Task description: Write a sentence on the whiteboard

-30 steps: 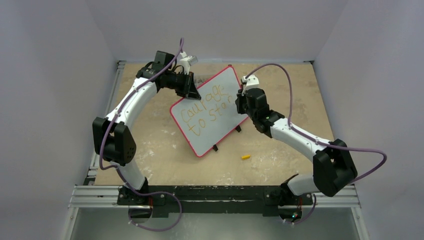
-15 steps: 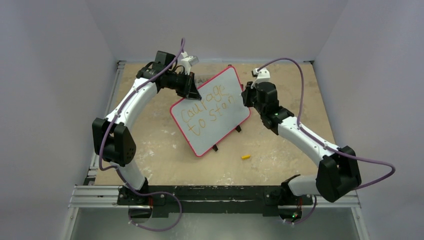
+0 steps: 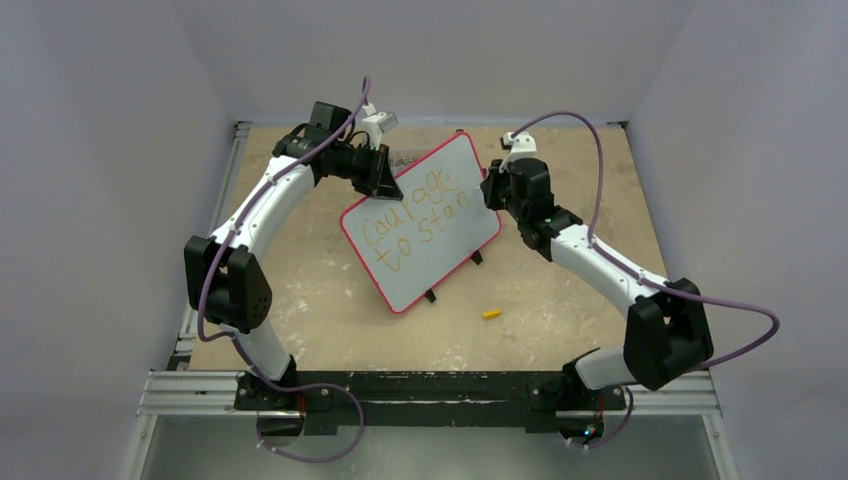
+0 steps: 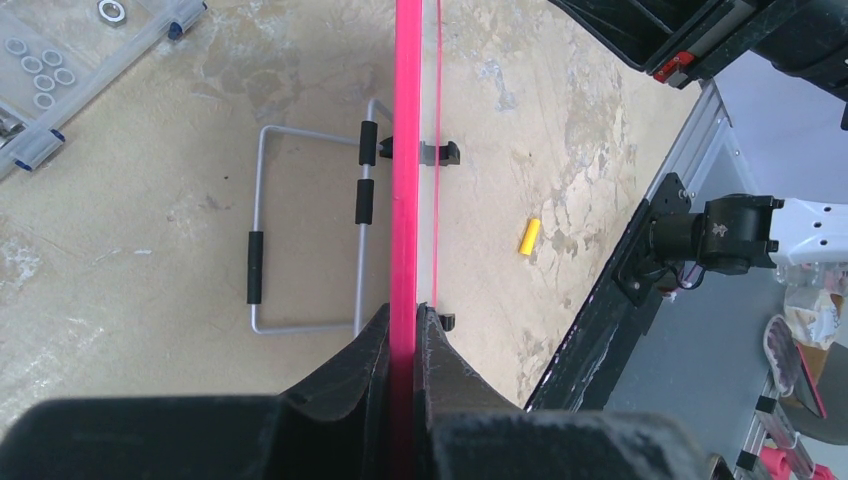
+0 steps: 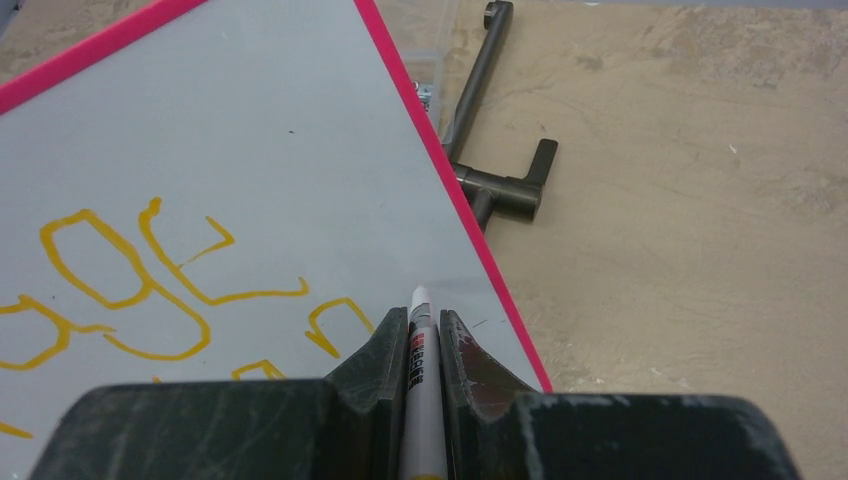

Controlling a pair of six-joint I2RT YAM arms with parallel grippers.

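The sandy, scuffed table [image 3: 300,290] carries everything. At its middle, between my two arms, the whiteboard [image 3: 440,250] stands propped up at a slant, its pink-red rim running all round the pale glossy face. The sentence [image 3: 415,215] on it is in orange-yellow marker. From above I read "courage" on the upper line and "to stan" on the line below; my right wrist view shows only the "ge" and part of the last letters beneath.

My left hand [image 4: 405,320] is clenched on the whiteboard's rim at its upper left edge, one finger on each face, so that wrist camera sees the board edge-on. My right hand [image 5: 422,322] is closed on a white marker [image 5: 418,300] by the board's right edge. The marker's tip is over the face just past the last stroke; I cannot tell whether it touches. The red print on its barrel is too small to read.

Behind the board lies a bent wire stand [image 4: 300,250] with black sleeves. At the far side of the table a clear plastic box [image 4: 105,60] holds metal washers [image 4: 45,75]. A dark metal lever [image 5: 490,100] lies beside the board's far corner. A small yellow cap [image 3: 491,314] lies on the table near the board's lower right.
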